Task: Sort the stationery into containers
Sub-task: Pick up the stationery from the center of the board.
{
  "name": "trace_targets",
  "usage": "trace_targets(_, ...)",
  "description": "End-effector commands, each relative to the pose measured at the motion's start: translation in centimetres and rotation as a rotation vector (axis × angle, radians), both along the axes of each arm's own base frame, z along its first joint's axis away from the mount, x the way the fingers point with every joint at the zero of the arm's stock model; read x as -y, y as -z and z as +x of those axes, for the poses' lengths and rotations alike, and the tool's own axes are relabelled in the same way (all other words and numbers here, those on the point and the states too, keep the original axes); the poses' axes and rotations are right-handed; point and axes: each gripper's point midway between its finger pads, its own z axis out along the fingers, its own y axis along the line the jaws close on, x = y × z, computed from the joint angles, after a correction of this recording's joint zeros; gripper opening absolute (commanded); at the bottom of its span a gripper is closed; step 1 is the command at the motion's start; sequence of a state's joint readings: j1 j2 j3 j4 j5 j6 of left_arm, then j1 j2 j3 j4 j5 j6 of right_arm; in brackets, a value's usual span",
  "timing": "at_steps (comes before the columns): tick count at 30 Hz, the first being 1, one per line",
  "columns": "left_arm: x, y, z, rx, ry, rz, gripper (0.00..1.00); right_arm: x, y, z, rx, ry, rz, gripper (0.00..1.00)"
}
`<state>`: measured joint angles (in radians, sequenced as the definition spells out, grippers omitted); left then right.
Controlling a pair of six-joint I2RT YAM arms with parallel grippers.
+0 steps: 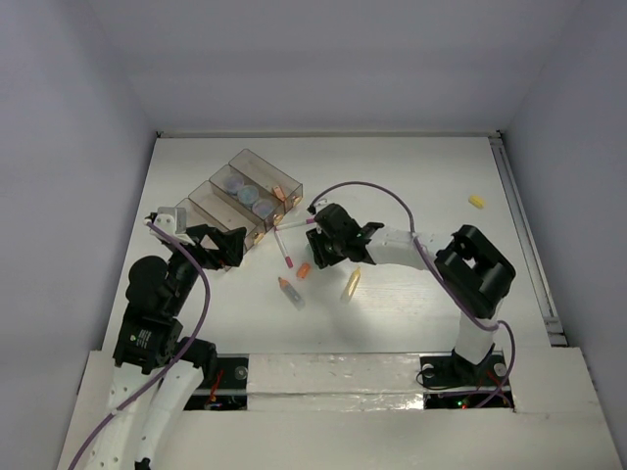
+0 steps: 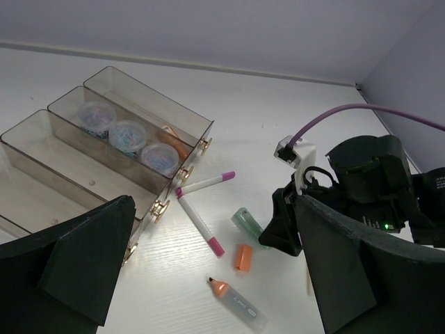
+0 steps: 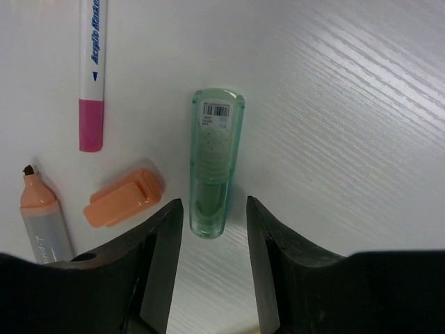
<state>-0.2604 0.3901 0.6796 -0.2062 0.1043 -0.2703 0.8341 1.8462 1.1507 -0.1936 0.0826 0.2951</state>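
The containers (image 1: pixel 217 192) (image 2: pixel 49 142), joined clear brownish compartments, lie at the back left; one holds three grey-lilac rolls (image 1: pixel 246 195) (image 2: pixel 128 136). My right gripper (image 3: pixel 212 206) (image 1: pixel 325 245) is open and low over the table. The near end of a green stick (image 3: pixel 215 160) (image 2: pixel 249 224) lies between its jaws, touching neither. An orange cap (image 3: pixel 124 197) (image 1: pixel 304 270), an uncapped orange marker (image 3: pixel 43 219) (image 1: pixel 291 292) and two white pink-tipped pens (image 2: pixel 205 183) (image 2: pixel 201 226) lie beside it. My left gripper (image 2: pixel 214 216) (image 1: pixel 217 245) hangs open by the containers' near end, holding nothing.
A yellow stick (image 1: pixel 350 284) lies just right of the right gripper, and another yellow piece (image 1: pixel 477 202) sits far right near the table's rail. An orange stick (image 1: pixel 279 193) rests in the rightmost compartment. White walls enclose the table on three sides.
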Motion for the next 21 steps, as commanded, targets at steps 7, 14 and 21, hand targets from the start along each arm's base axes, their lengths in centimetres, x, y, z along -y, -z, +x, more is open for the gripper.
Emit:
trace_targets(7,0.1,-1.0,0.0,0.048,0.008,-0.008,0.99,-1.9,-1.4,0.6,0.037,-0.022,0.011,0.48)
trace_targets(14,0.1,-1.0,0.0,0.047,0.005,-0.008,0.99,-1.5,0.3,1.1,0.027,-0.004,-0.050,0.37)
trace_targets(21,0.1,-0.9,0.1,0.044,0.005,-0.007,0.99,-1.5,-1.0,2.0,0.073,0.014,-0.054,0.25)
